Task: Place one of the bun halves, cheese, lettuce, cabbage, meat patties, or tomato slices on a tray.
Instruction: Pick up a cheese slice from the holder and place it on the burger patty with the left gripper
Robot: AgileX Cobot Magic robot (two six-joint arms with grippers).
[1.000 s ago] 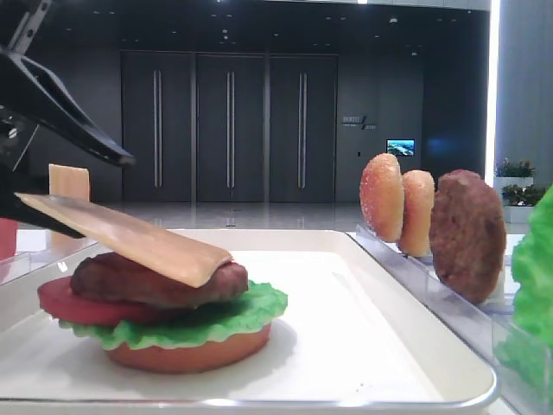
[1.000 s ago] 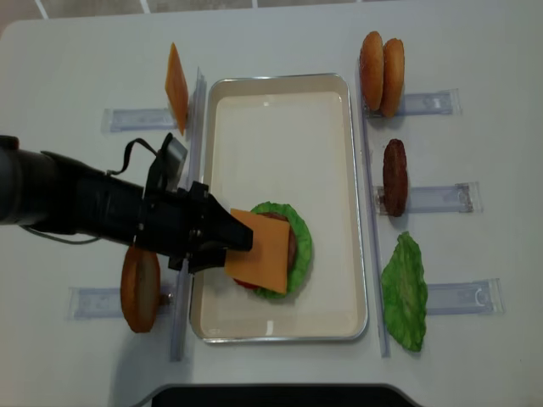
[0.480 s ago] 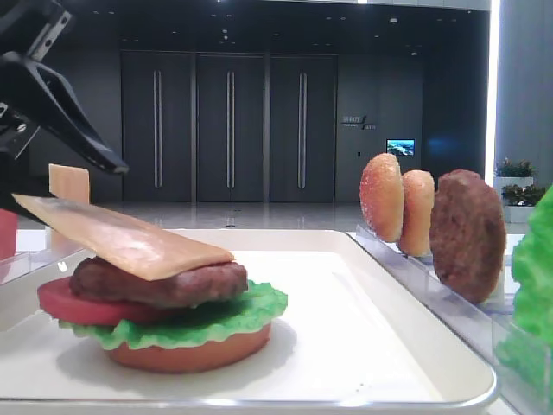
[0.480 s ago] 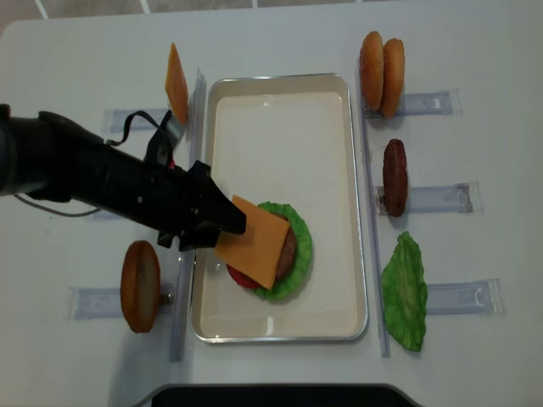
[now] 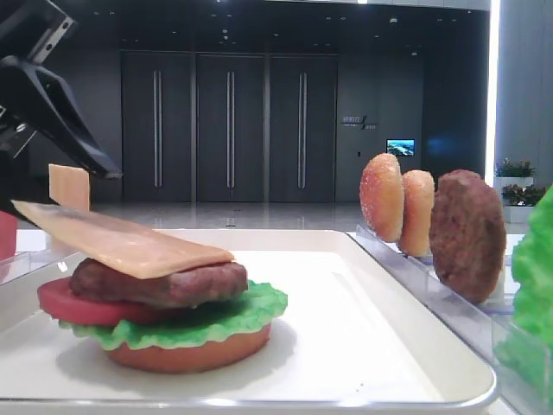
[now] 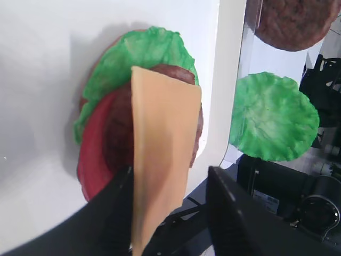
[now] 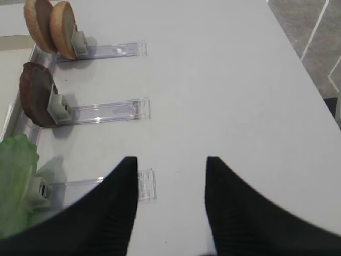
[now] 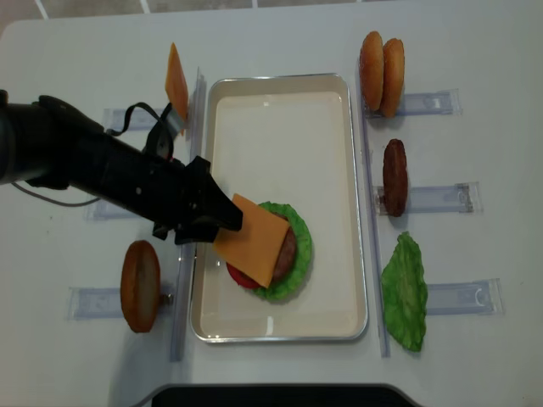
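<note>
A pale orange cheese slice (image 8: 254, 240) leans on the stacked burger in the white tray (image 8: 280, 110). Its right end rests on the brown patty (image 5: 173, 281); its left end juts out past the stack toward my left gripper (image 8: 216, 212). That gripper's jaws stand wide apart. In the left wrist view the cheese (image 6: 162, 160) runs between them, close along the left finger, well apart from the right one. Under the patty lie a tomato slice (image 5: 69, 307), lettuce (image 5: 251, 311) and a bun half (image 5: 190, 354). My right gripper (image 7: 170, 165) is open over bare table.
Clear racks flank the tray. On the right stand two bun halves (image 8: 382, 61), a patty (image 8: 394, 176) and a lettuce leaf (image 8: 405, 292). On the left stand a second cheese slice (image 8: 176, 82) and a bun half (image 8: 140, 286).
My left arm has swung toward the far side and drawn back left. The cheese has turned a little and settled lower onto the patty. The upper finger now stands well above the slice.
</note>
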